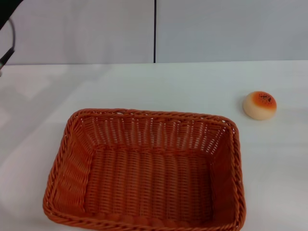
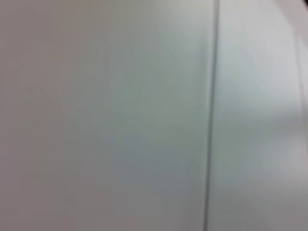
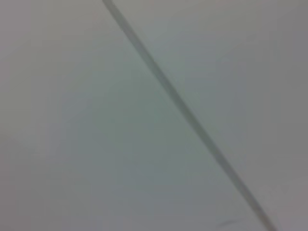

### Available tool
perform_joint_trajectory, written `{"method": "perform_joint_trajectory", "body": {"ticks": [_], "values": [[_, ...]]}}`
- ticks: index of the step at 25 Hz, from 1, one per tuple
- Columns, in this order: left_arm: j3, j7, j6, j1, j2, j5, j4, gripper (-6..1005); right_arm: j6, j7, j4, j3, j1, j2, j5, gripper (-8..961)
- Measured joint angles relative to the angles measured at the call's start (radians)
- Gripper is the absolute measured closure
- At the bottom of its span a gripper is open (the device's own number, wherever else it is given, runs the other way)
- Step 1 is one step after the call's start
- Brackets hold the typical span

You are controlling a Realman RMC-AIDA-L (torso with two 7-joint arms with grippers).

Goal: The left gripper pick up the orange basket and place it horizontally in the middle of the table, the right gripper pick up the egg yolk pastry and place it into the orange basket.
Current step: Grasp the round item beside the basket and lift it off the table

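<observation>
**Basket laid flat at centre, pastry waiting to its right**

The orange basket [image 1: 144, 168] lies on the white counter [image 1: 159, 86] with its long sides running across the robot's front and its open mouth facing up, roughly central and close to the near edge. This flat, level pose presumably serves the second step: a wide opening gives a descending arm an easy target. The basket is empty. The egg yolk pastry [image 1: 260, 105] sits upright on the counter, browned top uppermost, just beyond the basket's far right corner and apart from it, on the side the right arm would reach. Only a dark sliver of the left arm [image 1: 6, 21] shows at the upper left corner, raised off the counter; its fingers are not visible. The right gripper is out of sight. Both wrist cameras face a plain pale panel with a dark seam.
</observation>
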Motion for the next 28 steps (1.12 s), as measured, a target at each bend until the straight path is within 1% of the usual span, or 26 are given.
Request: {"method": "perform_joint_trajectory", "body": {"ticks": [1, 2, 3, 4, 5, 6, 7, 8, 9, 10, 11, 12, 13, 14, 15, 16, 17, 18, 19, 20, 21, 22, 24, 25, 26, 28], "values": [[0.000, 0.000, 0.000, 0.000, 0.000, 0.000, 0.000, 135, 0.000, 0.000, 0.000, 0.000, 0.000, 0.000, 0.000, 125], [-0.004, 0.017, 0.020, 0.011, 0.001, -0.026, -0.051, 135, -0.061, 0.063, -0.039, -0.073, 0.033, -0.047, 0.000, 125], [-0.004, 0.017, 0.020, 0.011, 0.001, -0.026, -0.051, 135, -0.061, 0.063, -0.039, -0.073, 0.033, -0.047, 0.000, 125], [-0.004, 0.025, 0.029, 0.019, 0.003, -0.032, -0.077, 135, -0.092, 0.092, -0.083, -0.117, 0.060, -0.065, 0.000, 125], [-0.001, 0.030, 0.033, 0.025, 0.004, -0.032, -0.086, 135, -0.156, 0.145, -0.197, -0.217, 0.132, -0.092, 0.000, 125], [-0.001, 0.030, 0.033, 0.025, 0.004, -0.032, -0.086, 135, -0.156, 0.145, -0.197, -0.217, 0.132, -0.092, 0.000, 125], [0.002, 0.032, 0.034, 0.028, 0.004, -0.031, -0.087, 135, -0.176, 0.166, -0.258, -0.265, 0.167, -0.095, 0.001, 125], [0.004, 0.033, 0.034, 0.030, 0.003, -0.030, -0.089, 135, -0.194, 0.186, -0.328, -0.322, 0.206, -0.095, 0.002, 125], [0.007, 0.033, 0.035, 0.032, 0.003, -0.029, -0.089, 135, -0.205, 0.198, -0.373, -0.359, 0.232, -0.092, 0.003, 125], [0.012, 0.033, 0.036, 0.035, 0.003, -0.029, -0.090, 135, -0.221, 0.225, -0.516, -0.463, 0.307, -0.066, 0.006, 125], [0.012, 0.033, 0.036, 0.035, 0.003, -0.029, -0.090, 135, -0.221, 0.225, -0.516, -0.463, 0.307, -0.066, 0.006, 125], [0.015, 0.034, 0.036, 0.036, 0.003, -0.029, -0.091, 135, -0.230, 0.244, -0.649, -0.554, 0.370, -0.025, 0.015, 125], [0.017, 0.034, 0.037, 0.037, 0.003, -0.029, -0.093, 135, -0.230, 0.244, -0.649, -0.554, 0.370, -0.025, 0.015, 125], [0.019, 0.036, 0.037, 0.037, 0.003, -0.027, -0.098, 135, -0.232, 0.256, -0.744, -0.610, 0.399, 0.007, 0.031, 125], [0.019, 0.036, 0.037, 0.037, 0.003, -0.027, -0.098, 135, -0.229, 0.287, -0.899, -0.728, 0.436, 0.074, 0.094, 125], [0.020, 0.037, 0.037, 0.037, 0.003, -0.026, -0.102, 135, -0.229, 0.287, -0.899, -0.728, 0.436, 0.074, 0.094, 125], [0.021, 0.041, 0.037, 0.035, 0.003, -0.022, -0.118, 135, -0.218, 0.340, -1.033, -0.884, 0.444, 0.142, 0.184, 126], [0.022, 0.047, 0.037, 0.034, 0.003, -0.020, -0.128, 135, -0.209, 0.375, -1.086, -0.975, 0.437, 0.170, 0.236, 126], [0.022, 0.047, 0.037, 0.034, 0.003, -0.020, -0.128, 135, -0.203, 0.410, -1.120, -1.055, 0.425, 0.187, 0.281, 126], [0.023, 0.050, 0.037, 0.033, 0.003, -0.020, -0.133, 135, -0.195, 0.453, -1.152, -1.151, 0.407, 0.202, 0.339, 126], [0.023, 0.050, 0.037, 0.033, 0.003, -0.020, -0.133, 135, -0.195, 0.453, -1.152, -1.151, 0.407, 0.202, 0.339, 126], [0.025, 0.059, 0.038, 0.033, 0.003, -0.020, -0.140, 135, -0.188, 0.485, -1.168, -1.215, 0.391, 0.208, 0.382, 126], [0.028, 0.064, 0.039, 0.033, 0.003, -0.020, -0.141, 135, -0.180, 0.536, -1.177, -1.326, 0.362, 0.209, 0.472, 126], [0.030, 0.068, 0.039, 0.035, 0.001, -0.020, -0.141, 135, -0.174, 0.569, -1.174, -1.399, 0.345, 0.206, 0.545, 126], [0.030, 0.068, 0.039, 0.035, 0.001, -0.020, -0.141, 135, -0.174, 0.569, -1.174, -1.399, 0.345, 0.206, 0.545, 126], [0.031, 0.068, 0.044, 0.037, 0.000, -0.020, -0.142, 135, -0.170, 0.593, -1.173, -1.434, 0.341, 0.205, 0.580, 126]]}}
